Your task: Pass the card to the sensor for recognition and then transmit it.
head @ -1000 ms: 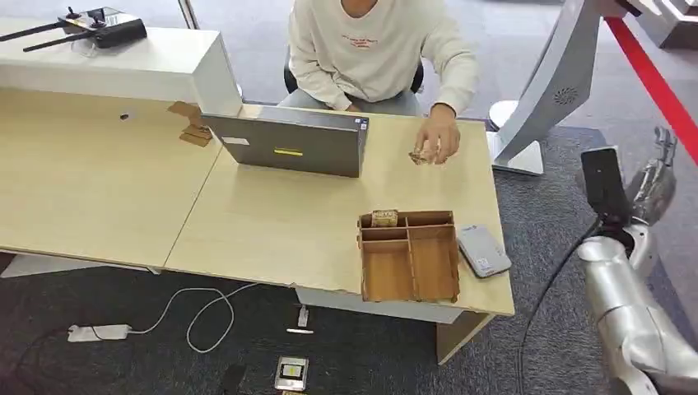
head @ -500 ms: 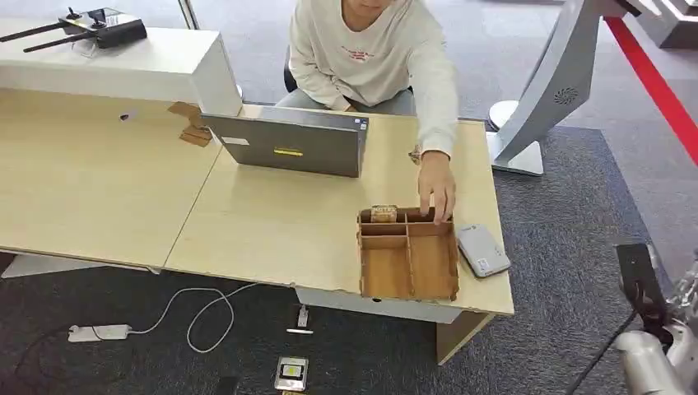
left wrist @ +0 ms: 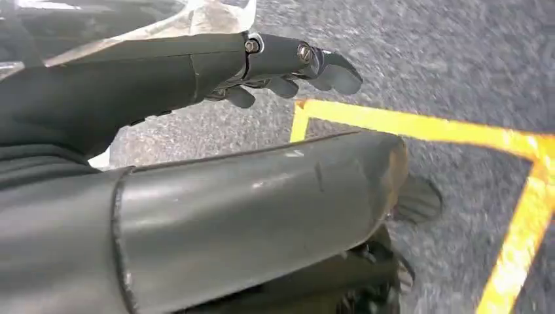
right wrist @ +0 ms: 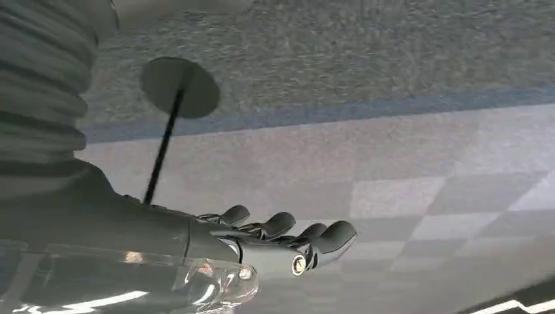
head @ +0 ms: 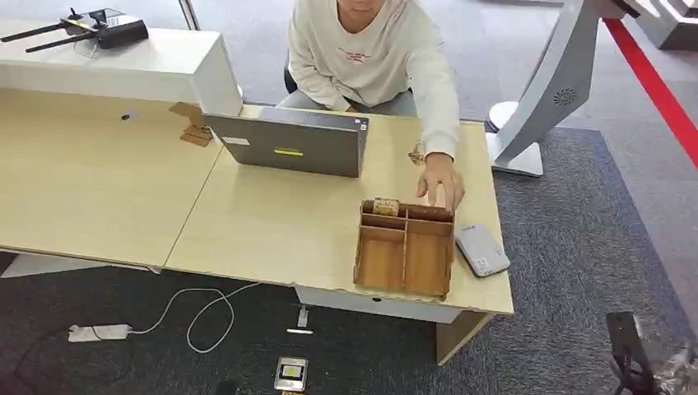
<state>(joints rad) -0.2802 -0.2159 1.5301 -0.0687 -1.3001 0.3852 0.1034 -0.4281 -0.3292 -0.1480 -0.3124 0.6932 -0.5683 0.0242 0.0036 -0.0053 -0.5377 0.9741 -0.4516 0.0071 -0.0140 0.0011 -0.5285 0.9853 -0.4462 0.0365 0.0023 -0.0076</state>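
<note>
The left hand (left wrist: 281,62) has its fingers stretched and apart, holding nothing; the right hand (right wrist: 288,242) likewise, over carpet; no card is in either. At centre right of the head view a person's hand (head: 440,185) touches the wooden tray (head: 405,247) (the grey sensor (head: 481,249) lies just beside); whether a card is there, I cannot tell.
</note>
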